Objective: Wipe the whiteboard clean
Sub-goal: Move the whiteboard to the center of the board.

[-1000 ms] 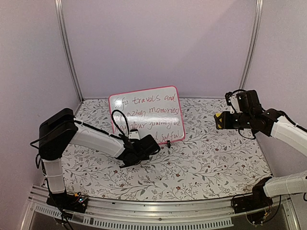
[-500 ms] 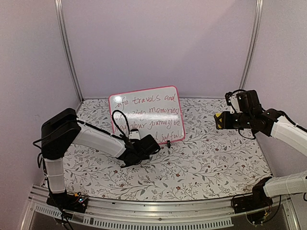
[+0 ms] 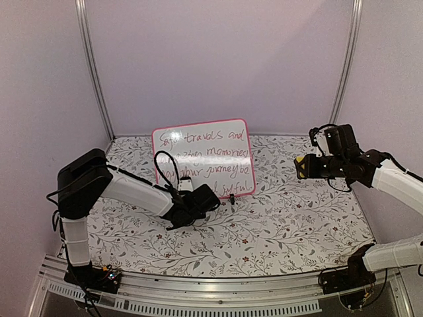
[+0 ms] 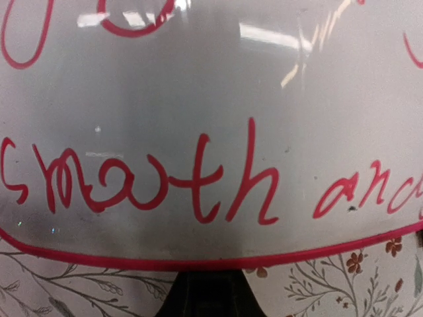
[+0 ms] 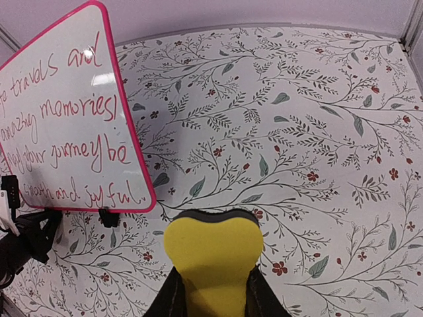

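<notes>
Pink-framed whiteboard [image 3: 205, 157] stands held between left fingers [image 3: 211, 199]

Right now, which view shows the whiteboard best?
Top external: the whiteboard sits fully inside the frame, though small. Right wrist shows it larger and more legible, but its left edge is cut off. Left wrist sees only the bottom strip, close up.

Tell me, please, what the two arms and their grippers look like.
The left arm and the right arm both have white tubular links and black joints. A black cable loops at each wrist. The left gripper and right gripper are black. I see no markings.
</notes>
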Tool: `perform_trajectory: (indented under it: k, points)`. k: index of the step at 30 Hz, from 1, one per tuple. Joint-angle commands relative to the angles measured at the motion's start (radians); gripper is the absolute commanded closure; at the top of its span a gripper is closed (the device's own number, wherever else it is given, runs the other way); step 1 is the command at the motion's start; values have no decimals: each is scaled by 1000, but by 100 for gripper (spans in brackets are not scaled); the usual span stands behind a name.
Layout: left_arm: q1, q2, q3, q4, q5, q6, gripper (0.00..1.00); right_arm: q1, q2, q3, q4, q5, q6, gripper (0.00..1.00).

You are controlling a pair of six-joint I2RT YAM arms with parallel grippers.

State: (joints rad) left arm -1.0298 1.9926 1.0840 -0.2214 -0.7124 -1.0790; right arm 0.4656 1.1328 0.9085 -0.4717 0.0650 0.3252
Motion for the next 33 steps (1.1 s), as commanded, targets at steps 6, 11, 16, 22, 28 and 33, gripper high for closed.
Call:
perform_trajectory:
  k: [6,11,16,22,28,33]
  points:
    - [6,12,-12,47,14,1,100,6,5,10,1,-11,8,77]
    - [-6,6,-18,38,23,-19,100,5,11,15,5,-10,8,77]
    - [-34,-6,-7,5,27,-48,100,6,23,27,3,-10,8,77]
    - [-82,-19,28,-69,30,-104,100,6,23,25,22,-16,22,77]
    - [-129,-22,42,-158,48,-215,100,6,-13,-22,55,-24,37,77]
    - [-172,-25,52,-223,18,-287,100,5,-37,-50,73,-20,27,77]
